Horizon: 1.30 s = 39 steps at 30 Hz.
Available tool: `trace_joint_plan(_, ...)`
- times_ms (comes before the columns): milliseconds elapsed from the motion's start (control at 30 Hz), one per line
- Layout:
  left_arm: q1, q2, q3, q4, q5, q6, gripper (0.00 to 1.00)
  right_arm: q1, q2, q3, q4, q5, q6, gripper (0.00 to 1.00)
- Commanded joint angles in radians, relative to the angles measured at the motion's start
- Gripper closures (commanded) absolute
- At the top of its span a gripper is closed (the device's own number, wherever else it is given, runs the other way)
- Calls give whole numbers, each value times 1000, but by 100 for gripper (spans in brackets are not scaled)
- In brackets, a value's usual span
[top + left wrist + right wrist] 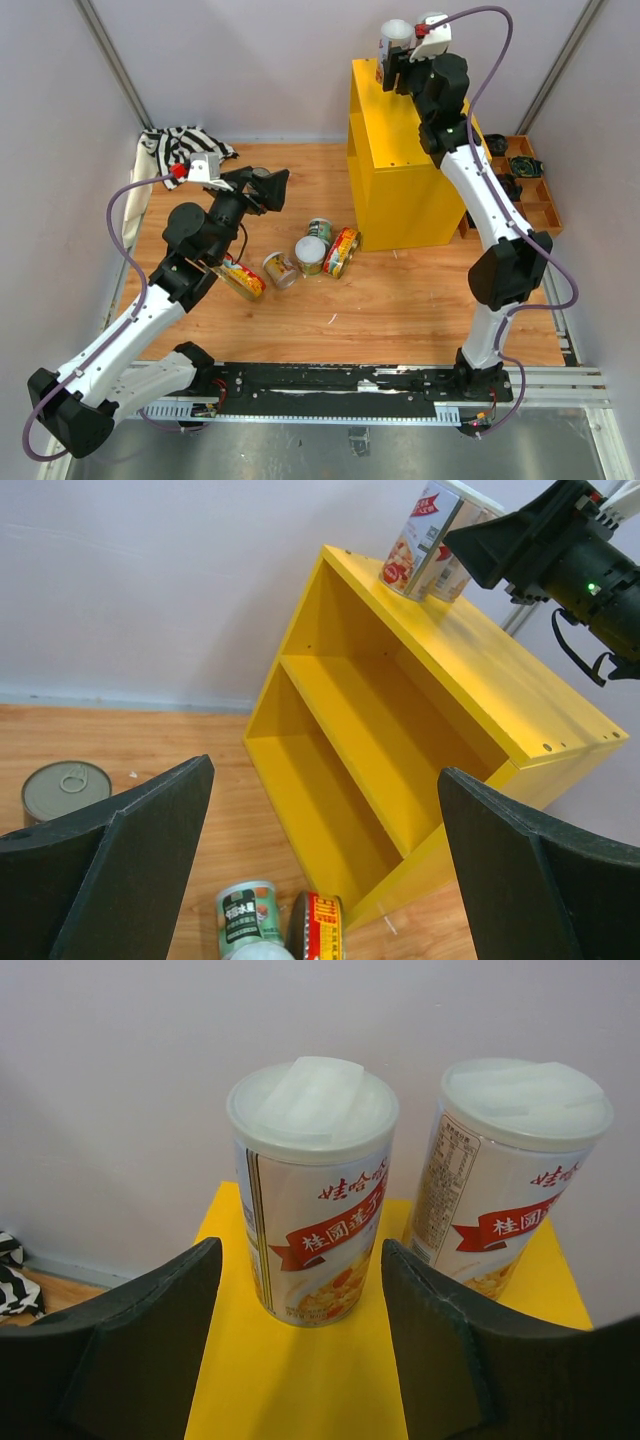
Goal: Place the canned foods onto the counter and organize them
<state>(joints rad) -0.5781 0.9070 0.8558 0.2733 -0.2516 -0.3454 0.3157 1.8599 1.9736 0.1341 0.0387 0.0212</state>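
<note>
The yellow counter [400,170] stands at the back right, its open shelves [380,750] facing left. Two tall white-lidded cans stand upright on its top at the far end [312,1190] [515,1170]; they also show in the left wrist view [425,530]. My right gripper [398,68] is open and empty [300,1260], its fingertips just short of the left can, one on each side. My left gripper [270,188] is open and empty [325,770], held above the floor cans: green [319,230], white-lidded [311,254], beige [281,269], and two yellow-and-red [341,251] [243,277].
A striped cloth [185,145] lies at the back left corner. A wooden compartment tray [525,190] with black parts sits behind the counter at the right. A metal-topped can [65,790] shows at the left of the left wrist view.
</note>
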Motion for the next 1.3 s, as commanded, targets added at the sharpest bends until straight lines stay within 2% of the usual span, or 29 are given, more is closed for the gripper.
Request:
trace_joint_plan(0,10,-4,-9,16,-11,11,1,15,38,69,1,24,-15,35)
trace_joint_plan(933,63,24,-23,45,30,0,1,12,213,296,-63,30,-35,41)
trace_joint_plan(1033,64,26,-21,43,32,-1,1,11,199,270,-51,32,-33,37)
trace_joint_plan(1167,65,24,-10,28,33,-6,1,14,145,219,-43,28,-30,23)
trace_joint_plan(1267,66,22,4,2,38,-21,1,20,82,174,-48,21,-30,18)
